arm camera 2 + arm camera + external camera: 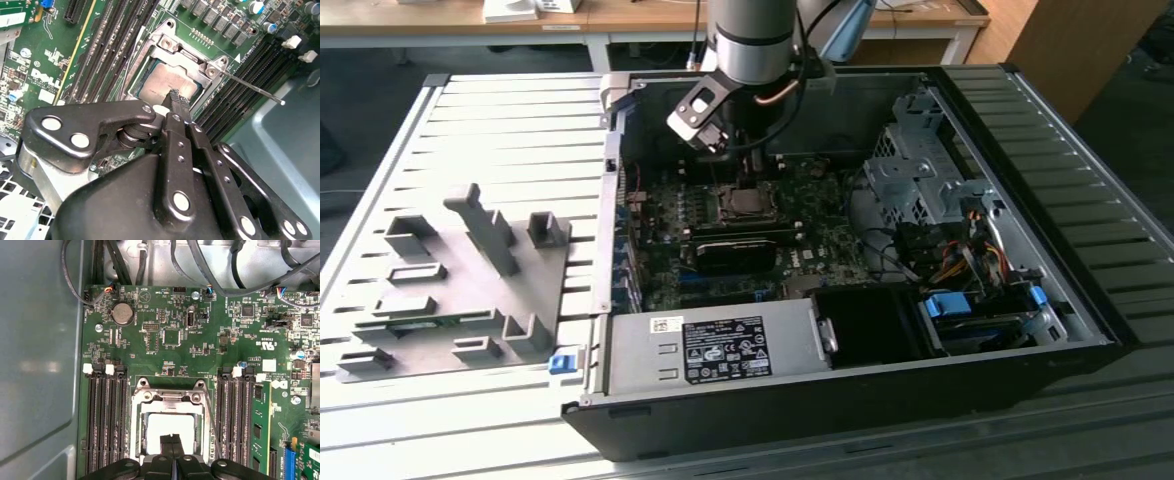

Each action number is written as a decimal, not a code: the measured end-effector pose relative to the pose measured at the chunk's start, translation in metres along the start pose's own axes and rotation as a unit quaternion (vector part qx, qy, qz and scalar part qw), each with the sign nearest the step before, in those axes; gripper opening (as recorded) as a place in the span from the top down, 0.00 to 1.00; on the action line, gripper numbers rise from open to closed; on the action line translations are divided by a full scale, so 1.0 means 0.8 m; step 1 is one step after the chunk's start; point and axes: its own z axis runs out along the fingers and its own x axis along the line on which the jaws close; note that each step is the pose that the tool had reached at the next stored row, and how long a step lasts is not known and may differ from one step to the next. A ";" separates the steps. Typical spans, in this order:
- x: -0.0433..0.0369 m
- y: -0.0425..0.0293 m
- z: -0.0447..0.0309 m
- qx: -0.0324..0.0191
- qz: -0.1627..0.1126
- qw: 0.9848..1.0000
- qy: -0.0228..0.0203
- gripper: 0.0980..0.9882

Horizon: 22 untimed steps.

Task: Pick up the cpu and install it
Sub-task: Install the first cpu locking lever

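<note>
I see the arm (754, 40) reaching straight down into the open computer case (1067, 330), gripper (175, 100) fingers pressed together, tips just above the cpu (170, 427), which lies seated inside the motherboard socket (169, 395).

In both wrist views the gripper (176, 99) (172, 442) covers part of the cpu (167, 82) (167, 427), so whether its fingertips touch the metal top cannot be told. In the exterior view the arm (754, 40) is cut off by the top edge, and the cpu (747, 202) inside the socket (747, 204) is too small to judge its seating
</note>
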 end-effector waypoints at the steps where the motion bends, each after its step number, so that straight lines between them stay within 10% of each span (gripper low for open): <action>1: 0.000 0.0001 -0.0015 0.000 0.000 1.000 0.000 0.99; 8: 0.001 0.0000 -0.0201 0.000 0.000 1.000 0.000 0.99; 16: 0.002 0.0005 -0.0652 0.000 0.000 1.000 0.000 0.99; 22: 0.002 0.0005 -0.0654 -0.001 -0.011 1.000 0.000 0.99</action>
